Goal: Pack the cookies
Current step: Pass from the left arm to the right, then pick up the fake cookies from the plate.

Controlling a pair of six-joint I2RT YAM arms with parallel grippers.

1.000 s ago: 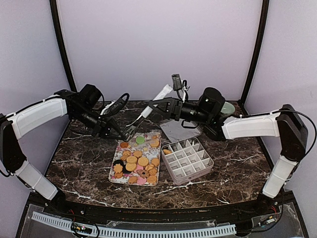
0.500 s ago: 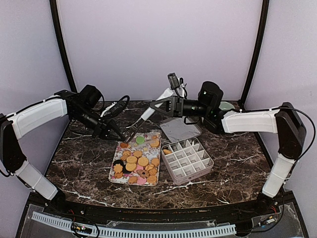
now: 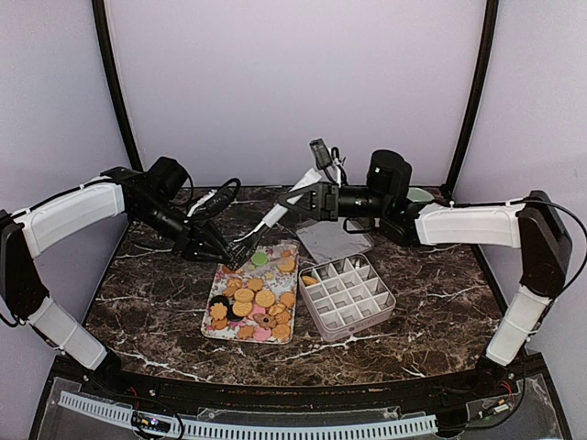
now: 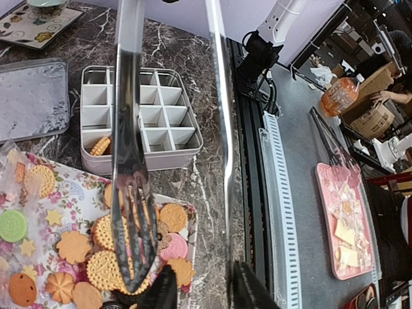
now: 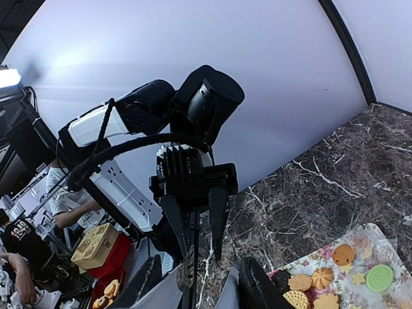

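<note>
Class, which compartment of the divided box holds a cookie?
The box's leftmost corner compartment, beside the flowered tray; it holds one orange cookie, the others look empty.

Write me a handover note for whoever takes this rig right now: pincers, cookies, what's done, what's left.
Left pincer: holds nothing, opening by the metal tongs, tips open and empty over the tray's far end.
Right pincer: holds the tongs, raised behind the tray.
Cookies: nearly all on the floral tray; one sits in a corner cell of the box.
Done: one cookie packed.
Left: the rest. The lid lies off, behind the box.
</note>
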